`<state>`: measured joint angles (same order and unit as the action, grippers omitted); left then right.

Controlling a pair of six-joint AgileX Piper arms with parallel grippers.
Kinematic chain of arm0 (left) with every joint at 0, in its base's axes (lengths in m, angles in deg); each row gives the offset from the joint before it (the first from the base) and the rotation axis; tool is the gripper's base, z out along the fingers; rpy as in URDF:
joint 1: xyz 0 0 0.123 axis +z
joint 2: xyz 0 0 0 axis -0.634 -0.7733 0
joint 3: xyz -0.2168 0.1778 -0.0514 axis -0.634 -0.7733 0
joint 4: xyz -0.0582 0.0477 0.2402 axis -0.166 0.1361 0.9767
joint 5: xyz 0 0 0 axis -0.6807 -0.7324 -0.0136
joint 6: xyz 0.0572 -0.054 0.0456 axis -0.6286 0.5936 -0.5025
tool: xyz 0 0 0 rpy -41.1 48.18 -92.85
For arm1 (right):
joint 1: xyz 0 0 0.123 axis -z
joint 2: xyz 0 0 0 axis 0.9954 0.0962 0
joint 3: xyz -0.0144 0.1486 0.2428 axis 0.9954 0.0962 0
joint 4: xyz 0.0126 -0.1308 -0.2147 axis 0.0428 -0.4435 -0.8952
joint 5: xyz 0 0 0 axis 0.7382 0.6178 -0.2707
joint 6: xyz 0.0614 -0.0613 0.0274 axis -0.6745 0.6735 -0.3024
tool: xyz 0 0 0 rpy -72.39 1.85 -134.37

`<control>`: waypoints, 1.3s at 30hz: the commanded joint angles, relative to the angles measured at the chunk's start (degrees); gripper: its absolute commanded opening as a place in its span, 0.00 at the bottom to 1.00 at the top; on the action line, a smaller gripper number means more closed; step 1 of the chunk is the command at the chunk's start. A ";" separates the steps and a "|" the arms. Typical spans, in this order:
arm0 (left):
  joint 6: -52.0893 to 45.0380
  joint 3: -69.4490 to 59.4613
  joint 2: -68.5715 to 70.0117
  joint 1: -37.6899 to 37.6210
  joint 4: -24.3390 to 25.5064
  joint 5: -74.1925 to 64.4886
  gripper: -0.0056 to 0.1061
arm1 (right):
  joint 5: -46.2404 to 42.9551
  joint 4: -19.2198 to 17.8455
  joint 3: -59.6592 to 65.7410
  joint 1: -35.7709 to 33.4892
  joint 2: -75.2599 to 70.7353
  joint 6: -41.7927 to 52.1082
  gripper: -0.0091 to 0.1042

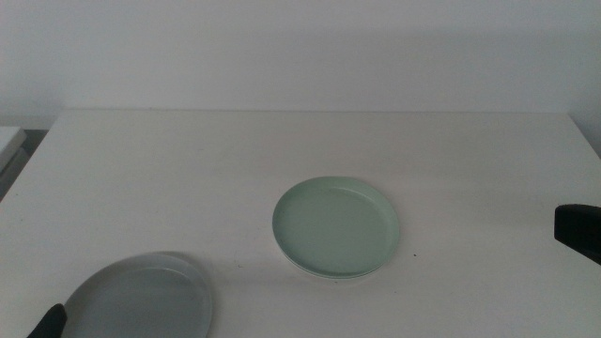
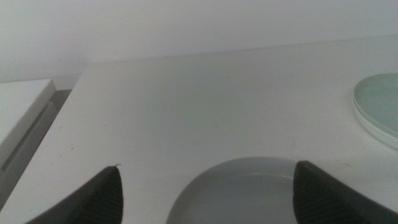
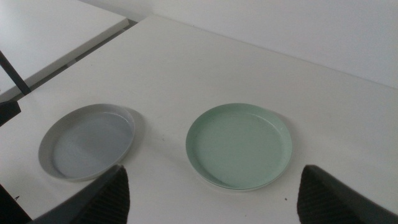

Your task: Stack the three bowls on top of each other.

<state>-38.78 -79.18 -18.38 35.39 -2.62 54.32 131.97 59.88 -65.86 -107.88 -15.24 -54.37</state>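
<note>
A pale green bowl (image 1: 336, 225) sits at the table's middle, nested on a white bowl whose rim (image 1: 324, 274) shows just under it. They also show in the right wrist view (image 3: 239, 143) and at the edge of the left wrist view (image 2: 379, 99). A grey bowl (image 1: 141, 299) lies alone at the front left. My left gripper (image 2: 208, 183) is open well above the table, near the grey bowl; only its tip (image 1: 47, 322) shows in the middle view. My right gripper (image 3: 214, 183) is open and empty, waiting at the right edge (image 1: 577, 230), apart from the bowls.
A white side surface (image 1: 9, 141) stands beyond the table's left edge, with a dark gap between them. The white wall runs behind the table's far edge (image 1: 319, 113). The table (image 1: 188, 178) is plain white.
</note>
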 commanded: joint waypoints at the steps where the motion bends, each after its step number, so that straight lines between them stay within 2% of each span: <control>1: 0.25 -0.05 0.21 0.02 0.19 0.76 0.89 | -0.12 0.18 0.31 -0.02 -0.28 0.69 0.90; 5: 0.37 -0.05 0.21 0.45 0.19 1.07 0.89 | -0.12 0.18 0.31 -0.02 -0.28 0.69 0.90; 8: 0.95 7.71 -5.25 2.45 0.30 -1.79 0.89 | -0.12 0.18 0.31 -0.02 -0.28 0.69 0.90; 13: 0.84 27.54 -24.90 6.32 -0.67 -22.14 0.89 | -0.12 0.18 0.31 -0.02 -0.28 0.69 0.90; 16: 1.05 35.54 -34.69 6.78 -0.67 -34.21 0.89 | -0.12 0.18 0.31 -0.02 -0.28 0.69 0.90; 19: 1.51 39.20 -42.52 6.78 -2.04 -38.95 0.89 | -0.12 0.18 0.31 -0.02 -0.28 0.69 0.90; 24: 1.30 39.48 -52.83 6.81 -4.33 -34.37 0.89 | -0.12 0.18 0.31 -0.02 -0.28 0.69 0.90; 27: 3.13 39.48 -59.48 7.69 -3.98 -32.67 0.89 | -0.12 0.18 0.31 -0.02 -0.28 0.69 0.90; 33: -3.29 39.48 -72.02 10.96 -6.50 -28.62 0.89 | -0.12 0.18 0.31 -0.02 -0.28 0.69 0.90; 39: -3.17 39.48 -80.10 10.94 -5.75 -24.04 0.89 | -0.12 0.18 0.31 -0.02 -0.28 0.69 0.90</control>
<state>-41.81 -39.92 -97.24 46.20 -8.03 28.51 132.23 60.11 -65.82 -107.88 -15.24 -54.37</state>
